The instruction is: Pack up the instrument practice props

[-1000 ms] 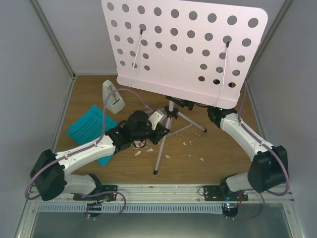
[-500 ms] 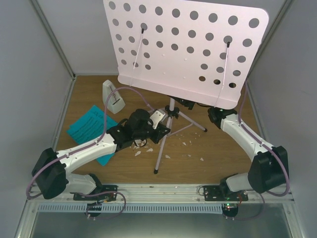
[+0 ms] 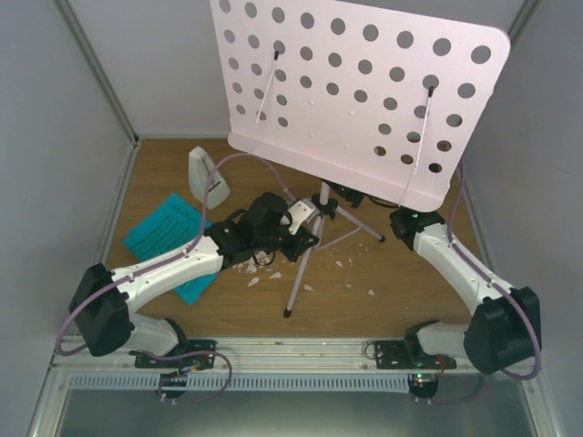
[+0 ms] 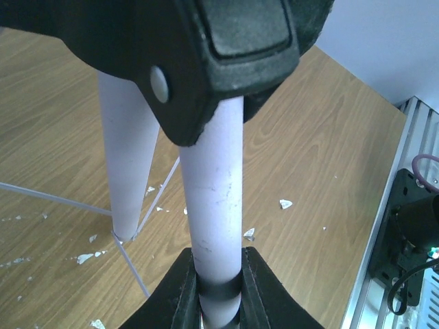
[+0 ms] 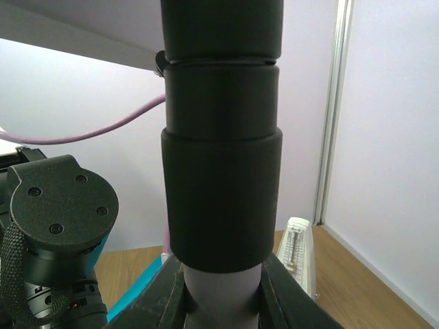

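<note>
The pale pink music stand's perforated desk (image 3: 364, 91) tilts over the middle of the table on its tripod (image 3: 301, 273). My left gripper (image 3: 305, 229) is shut on one white tripod leg (image 4: 212, 205), fingers (image 4: 257, 288) pressed against both sides. My right gripper (image 3: 346, 194) reaches in under the desk and is shut on the stand's pole just below its black collar (image 5: 219, 171). The white metronome (image 3: 208, 177) stands upright at the back left. The cyan sheet-music pages (image 3: 164, 232) lie flat on the left, partly under my left arm.
Small white crumbs (image 3: 342, 264) are scattered on the wooden tabletop around the tripod feet. Grey walls close in the left, right and back sides. A metal rail (image 3: 291, 350) with both arm bases runs along the near edge.
The stand has shifted to the right, with both arms following it. The right gripper's jaws closed in on the pole.
</note>
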Controlling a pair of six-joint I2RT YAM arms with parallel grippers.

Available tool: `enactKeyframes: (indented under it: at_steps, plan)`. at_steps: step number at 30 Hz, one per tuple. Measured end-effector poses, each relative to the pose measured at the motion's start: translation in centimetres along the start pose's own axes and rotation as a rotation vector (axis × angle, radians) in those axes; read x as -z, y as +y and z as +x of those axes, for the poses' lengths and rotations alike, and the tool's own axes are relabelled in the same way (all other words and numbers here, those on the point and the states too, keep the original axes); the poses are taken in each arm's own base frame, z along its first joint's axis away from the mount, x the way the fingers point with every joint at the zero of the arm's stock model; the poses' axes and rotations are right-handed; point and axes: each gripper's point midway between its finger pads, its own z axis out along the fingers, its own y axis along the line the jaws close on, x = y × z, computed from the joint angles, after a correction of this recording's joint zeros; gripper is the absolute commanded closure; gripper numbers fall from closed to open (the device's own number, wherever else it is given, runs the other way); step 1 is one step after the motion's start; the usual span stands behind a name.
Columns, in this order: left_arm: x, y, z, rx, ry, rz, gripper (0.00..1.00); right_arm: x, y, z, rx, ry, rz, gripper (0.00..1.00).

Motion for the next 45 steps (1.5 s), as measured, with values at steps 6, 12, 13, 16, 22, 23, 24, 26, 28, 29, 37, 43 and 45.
enactKeyframes:
  at_steps: [6, 12, 13, 16, 22, 23, 24, 26, 28, 29, 37, 43, 45]
  plan:
    - [0.0, -0.2, -0.1, -0.007, -0.003, 0.004, 1.0, 0.3, 0.2, -0.1, 0.012, -0.003, 0.019, 0.99]
    - [0.2, -0.3, -0.8, -0.024, -0.033, 0.006, 1.0, 0.4, 0.1, 0.1, 0.009, 0.002, 0.035, 1.0]
    - [0.4, -0.4, -1.3, -0.036, -0.053, 0.008, 1.0, 0.5, 0.1, 0.3, 0.002, 0.009, 0.036, 1.0]
    - [0.9, -0.7, -3.2, -0.076, -0.128, 0.008, 1.0, 0.4, 0.1, 1.1, -0.009, 0.026, 0.037, 0.99]
    - [1.1, -0.8, -3.7, -0.098, -0.147, 0.008, 1.0, 0.5, 0.2, 1.2, -0.017, 0.035, 0.044, 1.0]
    - [1.2, -0.9, -3.8, -0.101, -0.149, 0.008, 1.0, 0.6, 0.1, 1.2, -0.02, 0.037, 0.046, 0.99]
    - [1.2, -0.9, -3.9, -0.104, -0.152, 0.008, 1.0, 0.6, 0.1, 1.2, -0.022, 0.038, 0.048, 0.99]
    - [1.3, -1.0, -4.2, -0.108, -0.159, 0.008, 1.0, 0.6, 0.1, 1.3, -0.03, 0.041, 0.051, 1.0]
    - [1.4, -1.0, -4.4, -0.109, -0.162, 0.009, 1.0, 0.6, 0.0, 1.3, -0.038, 0.042, 0.058, 0.99]
    - [1.5, -1.1, -4.5, -0.11, -0.163, 0.009, 1.0, 0.6, 0.0, 1.3, -0.04, 0.041, 0.061, 1.0]
    - [2.3, -1.8, -6.2, -0.144, -0.192, 0.015, 1.0, 0.8, 0.1, 0.7, -0.105, 0.033, 0.093, 1.0]
    - [2.9, -2.6, -7.0, -0.165, -0.194, 0.037, 1.0, 1.7, 0.3, -0.6, -0.114, -0.014, 0.153, 1.0]
    - [3.1, -2.8, -7.1, -0.171, -0.187, 0.042, 1.0, 2.2, 0.4, -0.8, -0.13, -0.041, 0.186, 1.0]
